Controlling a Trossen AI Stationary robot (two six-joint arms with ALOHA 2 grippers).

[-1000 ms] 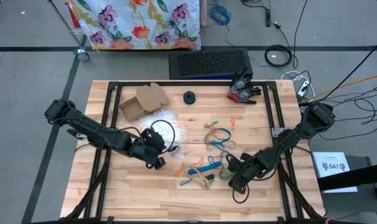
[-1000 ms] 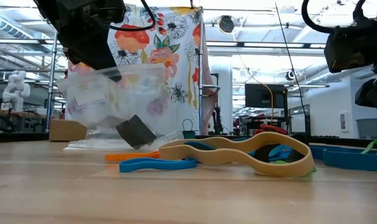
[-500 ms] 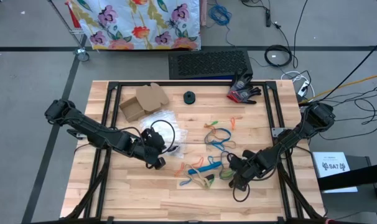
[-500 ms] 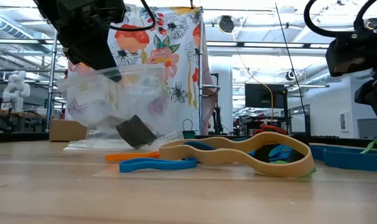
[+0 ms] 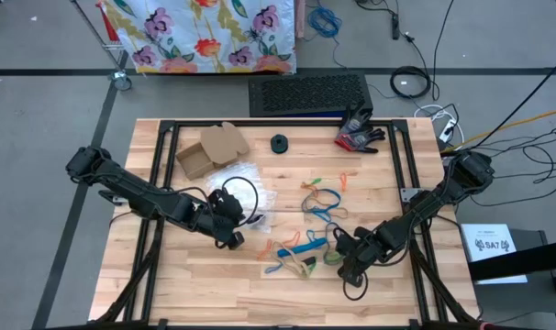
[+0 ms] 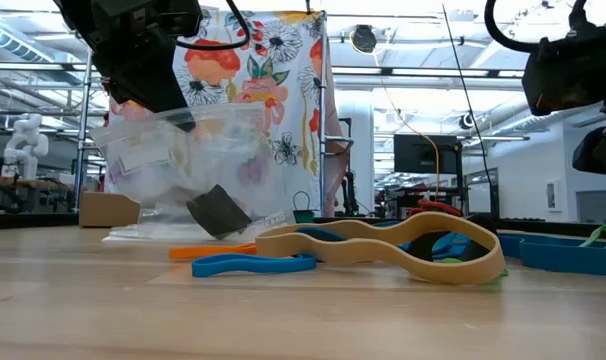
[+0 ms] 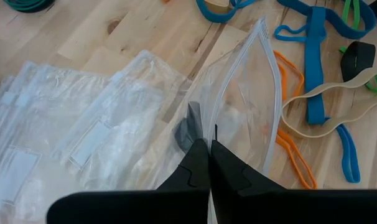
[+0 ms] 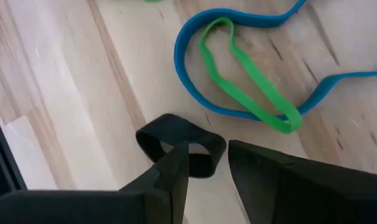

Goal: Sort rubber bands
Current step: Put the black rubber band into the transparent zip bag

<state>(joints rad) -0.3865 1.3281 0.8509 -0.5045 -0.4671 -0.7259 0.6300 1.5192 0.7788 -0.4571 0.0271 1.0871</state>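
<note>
Rubber bands (image 5: 305, 249) in blue, green, orange and tan lie scattered on the wooden table's middle. My left gripper (image 7: 206, 163) is shut on a clear plastic bag (image 6: 183, 160), in which a dark piece (image 7: 187, 127) shows. More clear bags (image 7: 58, 130) lie flat beside it. My right gripper (image 8: 208, 167) stands open just above the table at the bands' right side (image 5: 345, 264). A black rubber band (image 8: 167, 140) lies under its fingertips, with one finger (image 8: 176, 163) over the loop. Green (image 8: 251, 84) and blue (image 8: 195, 81) bands lie just beyond. My left gripper pinches the bag's wall (image 7: 204, 134) between its two fingers, close to the zip edge (image 7: 238, 68). The fingers slant down from the table's left. The bag's held part is raised and its lower part (image 6: 173, 232) rests on the table. Whether my right gripper touches the black band, I cannot tell.
A cardboard box (image 5: 209, 151), a small black round part (image 5: 279, 143) and a red-and-black glove (image 5: 359, 133) lie at the table's far side. The near strip of the table (image 5: 260, 302) is bare wood.
</note>
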